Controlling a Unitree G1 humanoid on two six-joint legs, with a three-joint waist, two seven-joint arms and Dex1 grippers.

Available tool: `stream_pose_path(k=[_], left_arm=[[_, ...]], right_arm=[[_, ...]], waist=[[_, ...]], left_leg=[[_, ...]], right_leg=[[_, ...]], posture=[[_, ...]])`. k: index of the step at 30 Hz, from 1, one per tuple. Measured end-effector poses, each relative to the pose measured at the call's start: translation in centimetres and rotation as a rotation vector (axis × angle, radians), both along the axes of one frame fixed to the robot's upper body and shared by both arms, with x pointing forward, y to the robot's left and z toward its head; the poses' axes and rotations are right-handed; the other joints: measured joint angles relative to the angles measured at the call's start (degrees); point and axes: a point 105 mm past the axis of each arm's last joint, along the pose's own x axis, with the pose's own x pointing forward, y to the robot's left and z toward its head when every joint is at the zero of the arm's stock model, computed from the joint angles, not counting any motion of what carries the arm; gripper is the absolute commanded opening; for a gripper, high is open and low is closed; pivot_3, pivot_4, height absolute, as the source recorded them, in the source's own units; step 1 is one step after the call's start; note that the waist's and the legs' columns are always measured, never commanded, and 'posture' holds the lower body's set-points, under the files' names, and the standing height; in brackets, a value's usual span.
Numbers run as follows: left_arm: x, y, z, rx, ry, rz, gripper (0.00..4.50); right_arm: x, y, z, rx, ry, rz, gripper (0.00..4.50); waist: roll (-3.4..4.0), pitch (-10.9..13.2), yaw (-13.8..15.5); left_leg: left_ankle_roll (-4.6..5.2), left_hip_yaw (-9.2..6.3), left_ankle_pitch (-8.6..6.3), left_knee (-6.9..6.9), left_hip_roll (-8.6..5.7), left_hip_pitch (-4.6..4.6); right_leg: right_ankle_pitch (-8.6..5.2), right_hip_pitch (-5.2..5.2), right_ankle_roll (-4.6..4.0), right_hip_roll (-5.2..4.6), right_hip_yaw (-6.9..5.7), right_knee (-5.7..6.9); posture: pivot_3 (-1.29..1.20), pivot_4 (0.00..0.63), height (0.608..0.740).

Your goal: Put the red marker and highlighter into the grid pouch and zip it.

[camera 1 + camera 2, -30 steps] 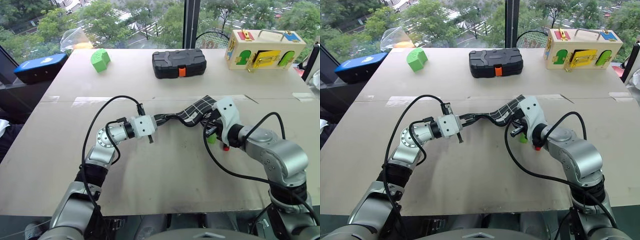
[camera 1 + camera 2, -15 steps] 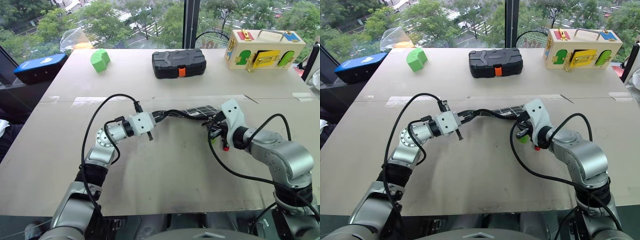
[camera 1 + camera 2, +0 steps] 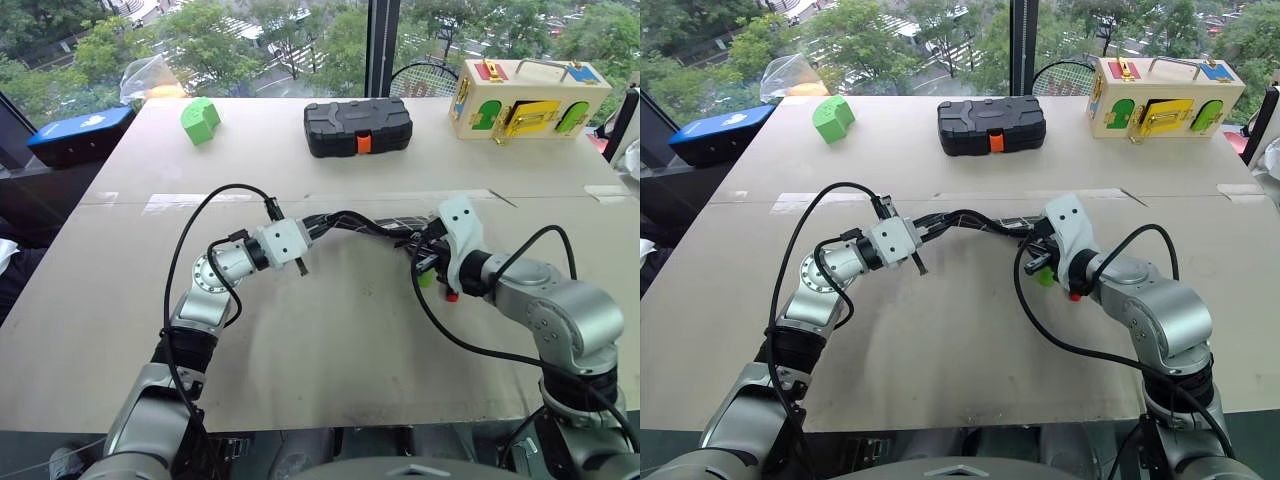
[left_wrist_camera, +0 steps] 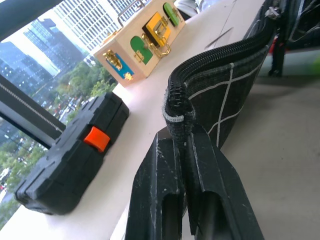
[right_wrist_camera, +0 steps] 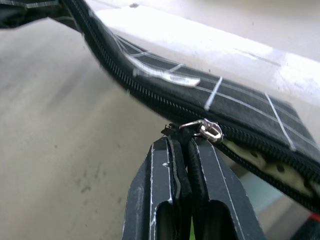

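The grid pouch (image 3: 385,222) hangs stretched edge-on between my two grippers, just above the table. My left gripper (image 3: 318,226) is shut on its left end; in the left wrist view the fingers (image 4: 165,200) pinch the zipper end of the pouch (image 4: 225,95). My right gripper (image 3: 425,248) is shut on the zipper pull (image 5: 207,130) at the pouch's right end. To the right of the slider the zip gapes, showing a pale lining. The green highlighter (image 3: 425,279) and the red marker's cap (image 3: 452,296) peek out below the right gripper; I cannot tell whether they are inside the pouch.
At the back of the table (image 3: 330,340) stand a black hard case with an orange latch (image 3: 358,127), a green block (image 3: 200,119) and a wooden latch box (image 3: 527,98). A blue object (image 3: 80,133) lies off the back left corner. Black cables loop over both arms.
The pouch was bent, its grid face tilted up near the right gripper; now it is drawn out thin and edge-on. The right gripper shifted right, then slightly back.
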Motion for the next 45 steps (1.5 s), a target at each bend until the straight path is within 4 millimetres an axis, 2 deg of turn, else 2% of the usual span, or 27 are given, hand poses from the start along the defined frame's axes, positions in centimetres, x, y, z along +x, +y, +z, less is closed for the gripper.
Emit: stream_pose_path(k=[11, 16, 26, 31, 41, 45], left_arm=[[0.2, 0.1, -0.1, -0.001, 0.009, 0.016, 0.0], [0.2, 0.0, -0.2, -0.002, 0.009, 0.016, 0.0], [-0.3, -0.1, -0.7, 0.011, 0.025, -0.002, 0.0], [-1.0, -0.8, -1.0, 0.031, 0.031, -0.047, 0.0], [-2.1, -1.4, -1.9, 0.056, 0.068, -0.11, 0.0], [-2.6, -1.4, -2.3, 0.069, 0.085, -0.128, 0.0]], right_arm=[[-0.6, 0.7, -0.2, 0.02, 0.04, 0.053, 0.02], [-0.8, 1.6, 0.4, 0.046, 0.036, 0.096, 0.02], [-0.4, 2.6, 1.2, 0.093, 0.038, 0.105, 0.02], [-0.1, 4.0, 1.7, 0.113, 0.042, 0.14, 0.02], [0.2, 5.0, 1.4, 0.051, 0.045, 0.223, 0.02], [-0.4, 5.8, 0.7, 0.004, 0.063, 0.313, 0.02]], waist=[[0.0, 0.0, -0.01], [0.0, 0.0, -0.04], [0.01, 0.01, -0.1], [0.01, 0.01, -0.1], [0.02, 0.01, -0.14], [0.02, 0.01, -0.19]], left_leg=[[0.0, 0.0, 0.0, 0.0, 0.0, 0.0], [0.0, 0.0, 0.0, 0.0, 0.0, 0.0], [0.0, -0.01, 0.0, 0.0, 0.0, 0.0], [0.0, 0.0, 0.0, -0.01, 0.0, 0.0], [0.0, -0.01, 0.0, -0.01, 0.0, 0.0], [0.0, -0.02, 0.0, -0.05, 0.01, 0.0]], right_leg=[[0.0, 0.0, 0.0, 0.0, 0.0, 0.0], [0.0, 0.0, 0.0, 0.0, 0.0, 0.0], [0.0, -0.01, 0.0, 0.0, 0.0, 0.02], [0.0, -0.01, 0.0, 0.0, 0.0, 0.01], [0.0, -0.01, 0.0, 0.0, 0.0, 0.0], [0.0, -0.02, 0.0, 0.0, -0.02, -0.02]], posture=[[0.0, 0.15, 0.74], [0.0, 0.15, 0.74], [0.0, 0.15, 0.74], [0.0, 0.15, 0.74], [0.0, 0.15, 0.74], [0.0, 0.15, 0.74]])
